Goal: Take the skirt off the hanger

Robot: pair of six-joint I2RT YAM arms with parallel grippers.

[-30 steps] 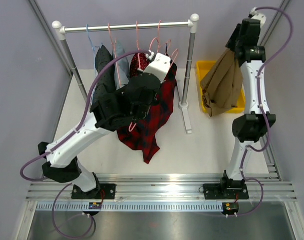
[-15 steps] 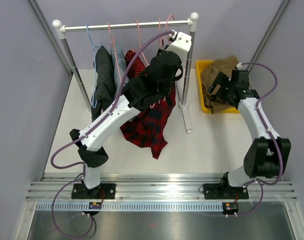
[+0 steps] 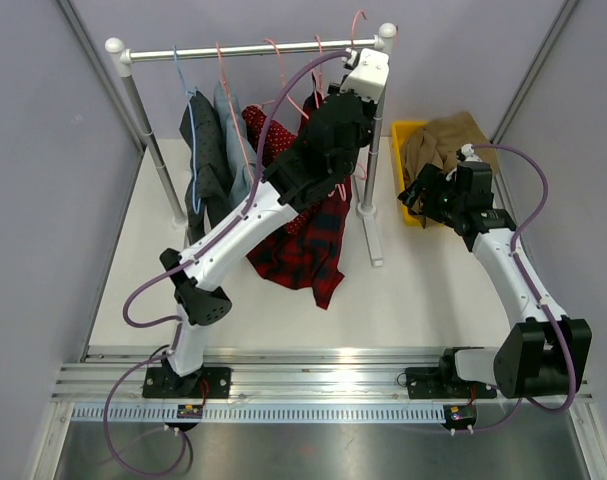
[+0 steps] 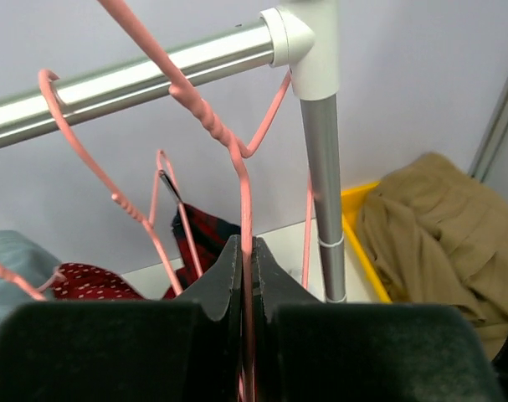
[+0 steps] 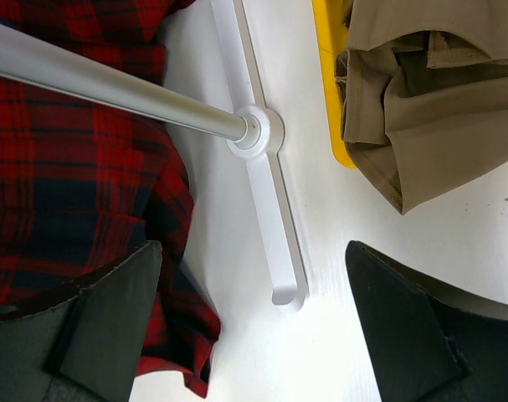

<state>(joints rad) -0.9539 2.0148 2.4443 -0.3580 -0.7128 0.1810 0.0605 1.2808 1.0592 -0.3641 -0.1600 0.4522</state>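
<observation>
A red and dark plaid skirt (image 3: pixel 308 245) hangs from a pink hanger (image 3: pixel 358 20) near the right end of the rack rail (image 3: pixel 243 48). My left gripper (image 3: pixel 357 50) is shut on another, empty hanger's wire neck (image 4: pixel 241 180), with the wire pinched between the jaws (image 4: pixel 246 251). The hanger's hook rises above the rail (image 4: pixel 136 79). The skirt's top shows behind the fingers (image 4: pixel 205 239). My right gripper (image 3: pixel 420 195) is open and empty, low over the table by the rack's foot (image 5: pixel 270 209). Its midpoint (image 5: pixel 254 318) lies between the skirt's hem (image 5: pixel 61 167) and the bin.
A tan garment (image 3: pixel 443 140) lies in the yellow bin (image 3: pixel 399 135) right of the rack post (image 3: pixel 378 130). Dark, blue and red dotted garments (image 3: pixel 208 150) hang on other hangers to the left. Grey walls close both sides.
My left gripper has carried an empty pink hanger up and right to the rail's right end. My right arm has dropped the tan garment in the bin and swung down-left, open.
</observation>
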